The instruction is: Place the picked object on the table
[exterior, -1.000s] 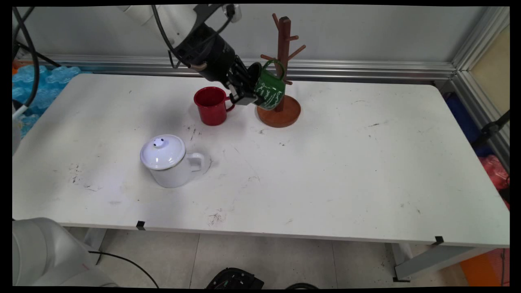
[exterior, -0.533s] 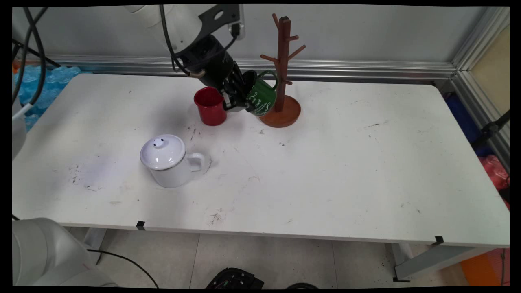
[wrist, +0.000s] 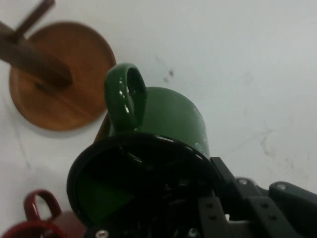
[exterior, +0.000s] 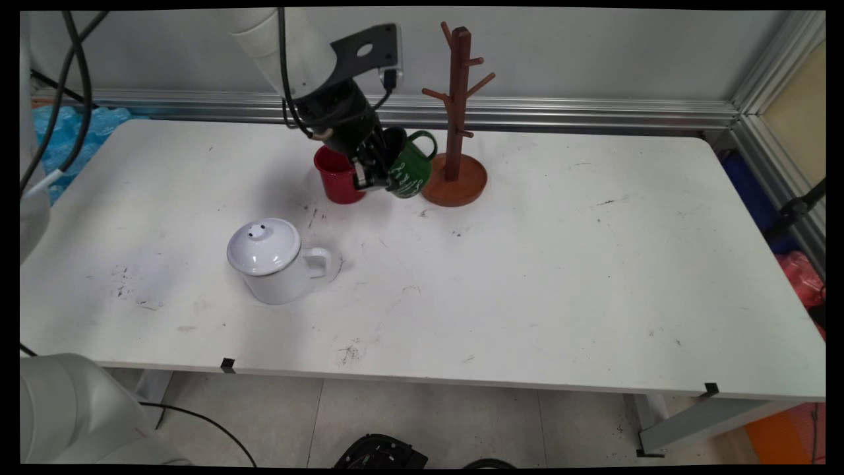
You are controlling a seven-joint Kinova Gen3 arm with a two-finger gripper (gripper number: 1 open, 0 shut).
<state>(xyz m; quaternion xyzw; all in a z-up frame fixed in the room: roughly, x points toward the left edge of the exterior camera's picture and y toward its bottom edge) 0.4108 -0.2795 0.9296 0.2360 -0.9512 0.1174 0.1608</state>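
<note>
The gripper (exterior: pixel 374 173) is clamped on the rim of a green mug (exterior: pixel 410 171), tilted, handle pointing up toward the far right. It sits between the red mug (exterior: pixel 334 177) on the left and the wooden mug tree (exterior: pixel 457 125) on the right, right next to both. Nearer and to the left, a white lidded pot (exterior: pixel 275 260) stands on the white table (exterior: pixel 527 277).

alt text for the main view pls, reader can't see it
The robot's hand grips a tilted green mug by its rim, between a red mug and a bare wooden mug tree, at the back of a white table. Nearer the front left stands a white lidded pot.
</note>
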